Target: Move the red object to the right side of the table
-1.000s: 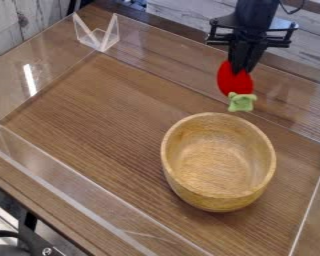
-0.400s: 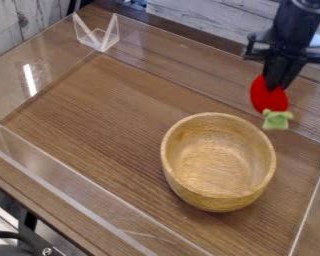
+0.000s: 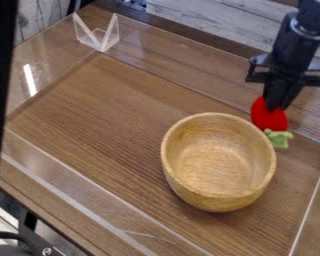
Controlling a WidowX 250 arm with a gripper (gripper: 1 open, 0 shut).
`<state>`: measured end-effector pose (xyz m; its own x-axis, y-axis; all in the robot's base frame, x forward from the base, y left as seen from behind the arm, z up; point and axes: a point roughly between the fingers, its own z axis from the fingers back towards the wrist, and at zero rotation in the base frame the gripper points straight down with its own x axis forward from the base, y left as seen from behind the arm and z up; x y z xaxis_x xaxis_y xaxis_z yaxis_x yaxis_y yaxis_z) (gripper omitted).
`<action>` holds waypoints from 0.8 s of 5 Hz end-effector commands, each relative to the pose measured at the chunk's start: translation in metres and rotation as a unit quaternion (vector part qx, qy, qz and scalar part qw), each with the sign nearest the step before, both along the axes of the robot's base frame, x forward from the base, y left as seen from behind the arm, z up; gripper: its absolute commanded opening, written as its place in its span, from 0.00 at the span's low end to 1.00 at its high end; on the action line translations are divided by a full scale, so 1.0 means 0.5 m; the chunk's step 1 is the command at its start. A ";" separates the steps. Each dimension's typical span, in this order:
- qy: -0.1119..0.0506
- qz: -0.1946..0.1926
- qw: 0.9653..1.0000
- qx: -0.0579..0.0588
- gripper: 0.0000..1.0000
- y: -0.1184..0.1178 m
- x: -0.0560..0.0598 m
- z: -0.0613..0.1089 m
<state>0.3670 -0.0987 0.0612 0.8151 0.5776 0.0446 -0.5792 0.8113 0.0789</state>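
Note:
The red object (image 3: pixel 268 116) is a small red toy fruit with a green leafy end (image 3: pixel 278 139) pointing down. It hangs low over the right side of the table (image 3: pixel 96 110), just right of the wooden bowl's far rim. My gripper (image 3: pixel 275 100) points straight down and is shut on the red object's top. The black fingers cover the upper part of the fruit. Whether the green end touches the tabletop cannot be told.
A round light wooden bowl (image 3: pixel 218 160) stands right of the table's middle, close to the fruit. Low clear acrylic walls (image 3: pixel 43 160) edge the tabletop. A clear folded stand (image 3: pixel 96 32) sits at the far left corner.
My gripper has carried the red object to the right and lower, from behind the bowl to beside its right far rim. It has stayed shut throughout.

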 end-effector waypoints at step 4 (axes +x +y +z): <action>-0.027 0.012 0.999 -0.028 1.00 0.002 0.010 0.000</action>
<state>0.3673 -0.0987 0.0450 0.8036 0.5944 0.0287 -0.5951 0.8026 0.0405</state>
